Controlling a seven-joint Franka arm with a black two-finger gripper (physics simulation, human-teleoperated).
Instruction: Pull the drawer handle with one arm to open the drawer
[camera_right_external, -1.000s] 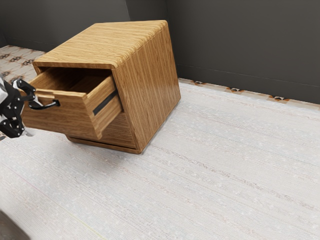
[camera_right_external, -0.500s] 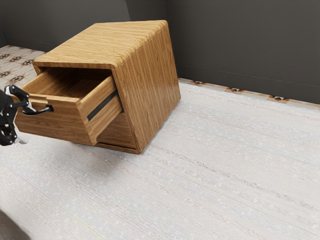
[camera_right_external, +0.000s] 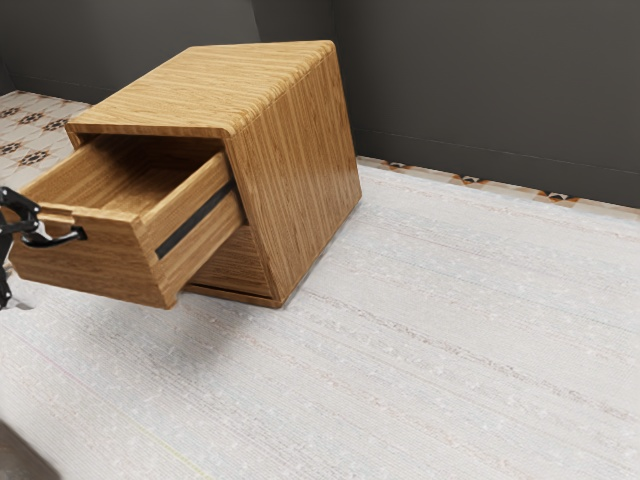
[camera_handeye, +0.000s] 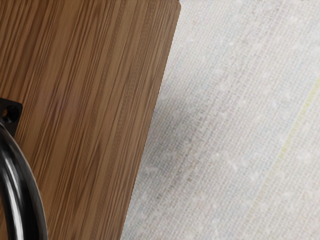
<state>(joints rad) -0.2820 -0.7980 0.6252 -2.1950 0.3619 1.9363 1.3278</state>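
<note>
Pale woven flooring (camera_right_external: 450, 350) meets dark walls in the exterior view. One wooden cabinet (camera_right_external: 290, 150) stands upper left, and its one drawer (camera_right_external: 100, 255) juts far out toward the left edge. One black handle (camera_right_external: 55, 238) meets my claw (camera_right_external: 16, 222) there, though I cannot tell whether I grip it. In the wrist view, that handle (camera_handeye: 17, 190) arches over the drawer's grained front (camera_handeye: 85, 110), with flooring (camera_handeye: 240, 125) beyond its edge.

Dark grey walls (camera_right_external: 480, 70) meet a pale woven floor (camera_right_external: 450, 350) edged with patterned tiles (camera_right_external: 30, 118).
</note>
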